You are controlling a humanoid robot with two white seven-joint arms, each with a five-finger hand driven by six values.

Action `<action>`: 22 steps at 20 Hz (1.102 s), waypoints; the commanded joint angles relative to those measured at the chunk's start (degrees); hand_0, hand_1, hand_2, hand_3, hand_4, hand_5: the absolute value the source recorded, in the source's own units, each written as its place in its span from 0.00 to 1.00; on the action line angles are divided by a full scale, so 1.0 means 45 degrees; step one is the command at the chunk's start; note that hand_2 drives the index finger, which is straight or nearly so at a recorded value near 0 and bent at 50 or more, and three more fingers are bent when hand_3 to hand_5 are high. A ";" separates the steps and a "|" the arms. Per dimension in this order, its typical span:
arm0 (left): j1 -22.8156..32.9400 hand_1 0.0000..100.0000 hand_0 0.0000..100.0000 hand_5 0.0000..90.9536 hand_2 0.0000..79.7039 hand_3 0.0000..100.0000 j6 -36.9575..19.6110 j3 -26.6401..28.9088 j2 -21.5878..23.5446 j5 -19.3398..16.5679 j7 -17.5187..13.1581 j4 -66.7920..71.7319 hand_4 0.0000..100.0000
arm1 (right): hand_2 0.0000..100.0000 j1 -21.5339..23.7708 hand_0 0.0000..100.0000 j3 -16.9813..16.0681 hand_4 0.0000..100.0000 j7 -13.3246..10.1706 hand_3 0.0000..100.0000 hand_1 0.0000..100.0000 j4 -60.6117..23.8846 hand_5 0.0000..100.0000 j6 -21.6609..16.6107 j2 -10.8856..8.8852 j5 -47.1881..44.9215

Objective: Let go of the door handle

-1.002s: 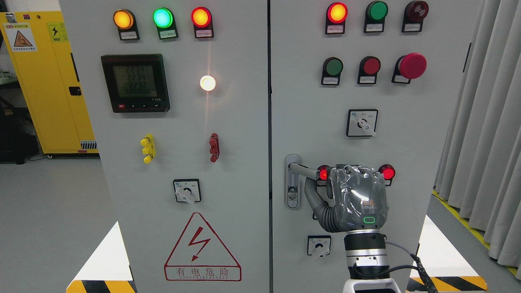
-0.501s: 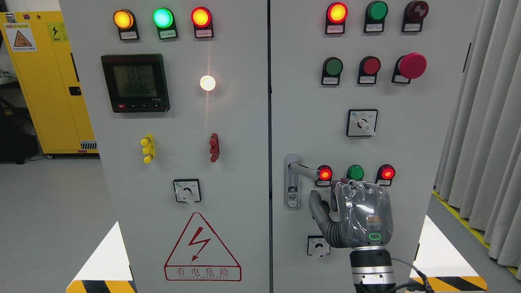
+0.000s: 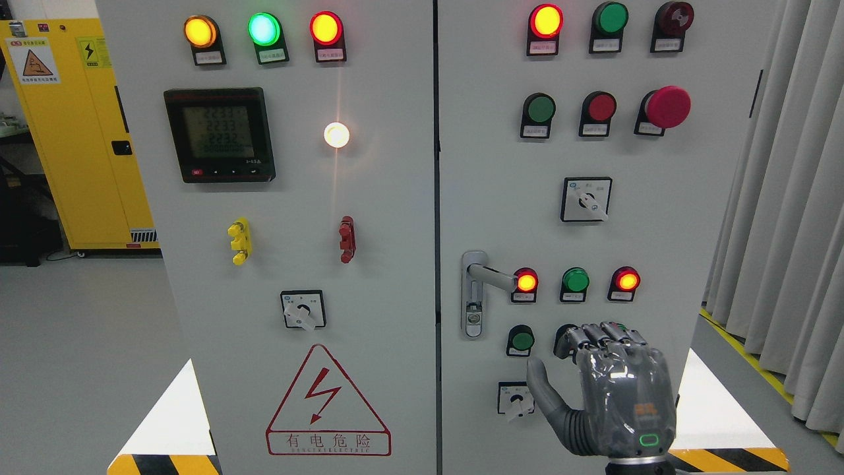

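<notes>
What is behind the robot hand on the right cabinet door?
The right hand covers two round buttons in the row beside the green button; a bit of green shows on the right one, the other's colour is hidden. The door handle is uncovered.

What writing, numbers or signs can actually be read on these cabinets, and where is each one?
"有电危险": under the red lightning triangle on the left door.
"2233", "2233", "2232": roughly, on the meter screen; digits are faint.
Lightning symbol and warning triangle: stickers on the yellow cabinet; their print is too small.
Tags under lamps and switches: too small to read.
</notes>
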 commanded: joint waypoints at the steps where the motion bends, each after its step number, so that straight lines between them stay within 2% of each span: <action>1: 0.0002 0.56 0.12 0.00 0.00 0.00 0.0005 0.0000 -0.0002 0.0000 -0.0005 -0.0157 0.00 | 0.00 0.0368 0.44 -0.0630 0.06 -0.0146 0.06 0.38 -0.0976 0.00 -0.0060 -0.0257 -0.0476; 2: 0.0002 0.56 0.12 0.00 0.00 0.00 0.0005 0.0000 -0.0002 0.0000 -0.0005 -0.0157 0.00 | 0.00 0.0309 0.44 -0.0630 0.06 -0.0146 0.06 0.38 -0.0917 0.00 -0.0080 -0.0237 -0.0495; 3: 0.0002 0.56 0.12 0.00 0.00 0.00 0.0005 0.0000 -0.0002 0.0000 -0.0005 -0.0157 0.00 | 0.00 0.0154 0.44 -0.0611 0.00 -0.0127 0.00 0.38 -0.0859 0.00 -0.0138 -0.0218 -0.0515; 4: -0.0017 0.56 0.12 0.00 0.00 0.00 0.0005 0.0000 -0.0002 0.0000 -0.0005 -0.0157 0.00 | 0.00 -0.0002 0.45 -0.0610 0.00 -0.0146 0.00 0.33 -0.0761 0.00 -0.0312 -0.0179 -0.0515; 8: 0.0002 0.56 0.12 0.00 0.00 0.00 0.0005 0.0000 -0.0002 0.0000 -0.0005 -0.0157 0.00 | 0.00 -0.0355 0.50 -0.0630 0.00 -0.0185 0.00 0.28 -0.0682 0.00 -0.0529 0.0055 -0.0515; 22: 0.0002 0.56 0.12 0.00 0.00 0.00 0.0005 0.0000 -0.0002 0.0000 -0.0005 -0.0157 0.00 | 0.00 -0.0258 0.50 -0.0630 0.00 -0.0185 0.00 0.29 -0.0761 0.00 -0.0549 0.0075 -0.1100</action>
